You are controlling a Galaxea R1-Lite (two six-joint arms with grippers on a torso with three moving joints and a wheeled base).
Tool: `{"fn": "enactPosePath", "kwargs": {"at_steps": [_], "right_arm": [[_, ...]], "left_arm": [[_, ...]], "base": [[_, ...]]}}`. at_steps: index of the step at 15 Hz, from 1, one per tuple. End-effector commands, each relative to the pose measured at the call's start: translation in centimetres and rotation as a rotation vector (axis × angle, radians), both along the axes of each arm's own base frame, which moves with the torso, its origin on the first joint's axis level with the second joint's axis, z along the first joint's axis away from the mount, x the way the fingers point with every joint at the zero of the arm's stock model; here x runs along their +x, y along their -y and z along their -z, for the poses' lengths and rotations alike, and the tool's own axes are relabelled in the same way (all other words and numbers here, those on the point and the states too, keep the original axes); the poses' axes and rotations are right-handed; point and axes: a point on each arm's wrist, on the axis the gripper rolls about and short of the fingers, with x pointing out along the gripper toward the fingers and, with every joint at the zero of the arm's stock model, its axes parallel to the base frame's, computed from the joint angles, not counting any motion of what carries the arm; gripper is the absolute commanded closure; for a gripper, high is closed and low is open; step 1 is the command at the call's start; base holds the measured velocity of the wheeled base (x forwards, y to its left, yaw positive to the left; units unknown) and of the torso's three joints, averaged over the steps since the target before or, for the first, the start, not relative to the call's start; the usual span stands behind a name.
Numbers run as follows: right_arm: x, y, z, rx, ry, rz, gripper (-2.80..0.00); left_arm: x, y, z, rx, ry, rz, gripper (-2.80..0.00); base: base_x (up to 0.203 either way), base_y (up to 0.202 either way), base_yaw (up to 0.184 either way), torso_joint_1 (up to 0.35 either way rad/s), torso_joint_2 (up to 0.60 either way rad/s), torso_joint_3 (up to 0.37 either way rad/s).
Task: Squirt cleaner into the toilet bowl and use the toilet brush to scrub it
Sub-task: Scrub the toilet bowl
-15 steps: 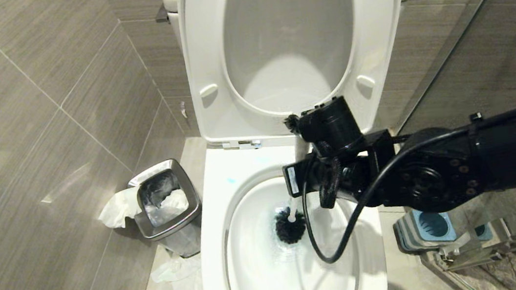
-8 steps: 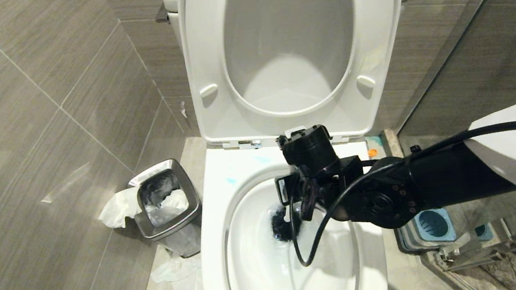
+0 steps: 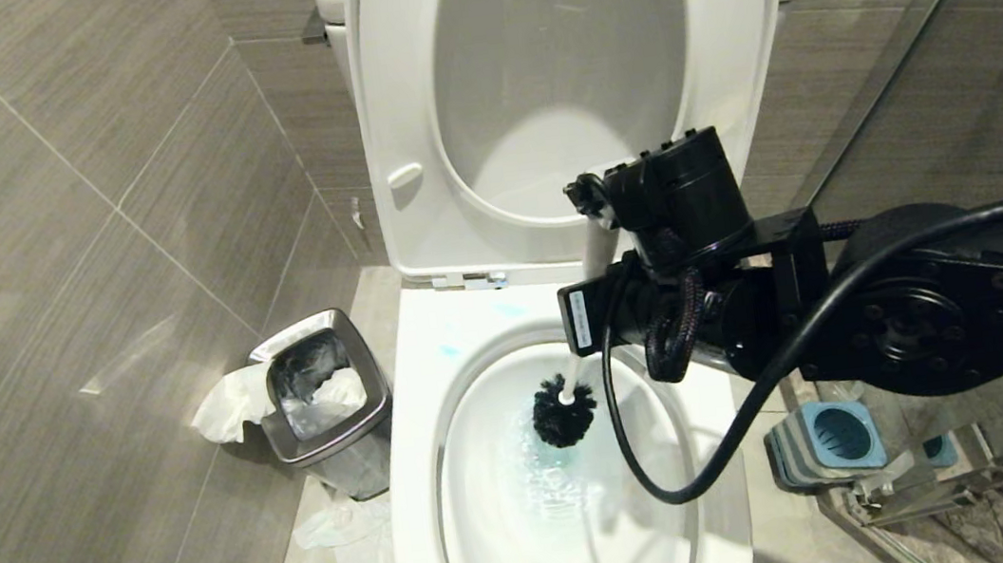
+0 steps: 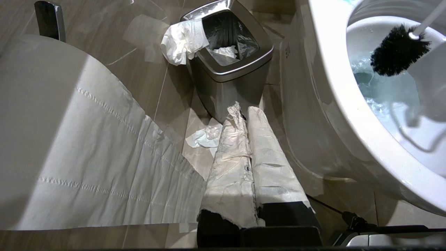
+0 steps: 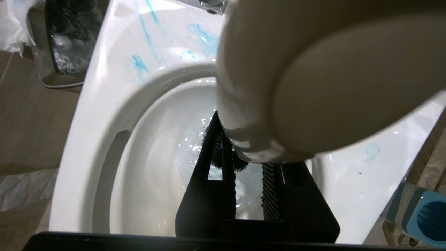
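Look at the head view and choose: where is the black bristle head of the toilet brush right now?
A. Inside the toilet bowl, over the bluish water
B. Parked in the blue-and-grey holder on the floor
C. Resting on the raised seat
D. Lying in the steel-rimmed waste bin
A: the toilet brush bristles sit inside the toilet bowl above the bluish water, its handle held by the right gripper.
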Motion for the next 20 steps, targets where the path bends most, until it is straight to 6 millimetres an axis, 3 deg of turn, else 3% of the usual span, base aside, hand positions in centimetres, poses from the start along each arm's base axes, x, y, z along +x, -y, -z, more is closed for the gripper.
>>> {"fn": "enactPosePath", "kwargs": {"at_steps": [1, 8, 10, 15, 20], "right_arm": [[-0.3, 0.2, -0.4, 0.008, 0.007, 0.003, 0.00], [3.5, -2.9, 7.2, -0.083, -0.057, 0.030, 0.00], [4.3, -2.9, 8.4, -0.104, -0.059, 0.041, 0.00], [2.3, -2.2, 5.0, -0.057, -0.010, 0.017, 0.00], [-4.6, -0.1, 0.5, -0.046, 0.006, -0.077, 0.00]], "left_arm": [[0.0, 0.0, 0.0, 0.000, -0.002, 0.000, 0.00], [0.0, 0.0, 0.0, 0.000, -0.002, 0.000, 0.00], [0.0, 0.0, 0.0, 0.000, -0.002, 0.000, 0.00], [0.0, 0.0, 0.0, 0.000, -0.002, 0.000, 0.00], [0.0, 0.0, 0.0, 0.000, -0.002, 0.000, 0.00]], "base": [[0.000, 0.000, 0.000, 0.000, 0.00, 0.000], [0.000, 0.000, 0.000, 0.000, 0.00, 0.000], [0.000, 0.000, 0.000, 0.000, 0.00, 0.000], [0.000, 0.000, 0.000, 0.000, 0.00, 0.000], [0.000, 0.000, 0.000, 0.000, 0.00, 0.000]]}}
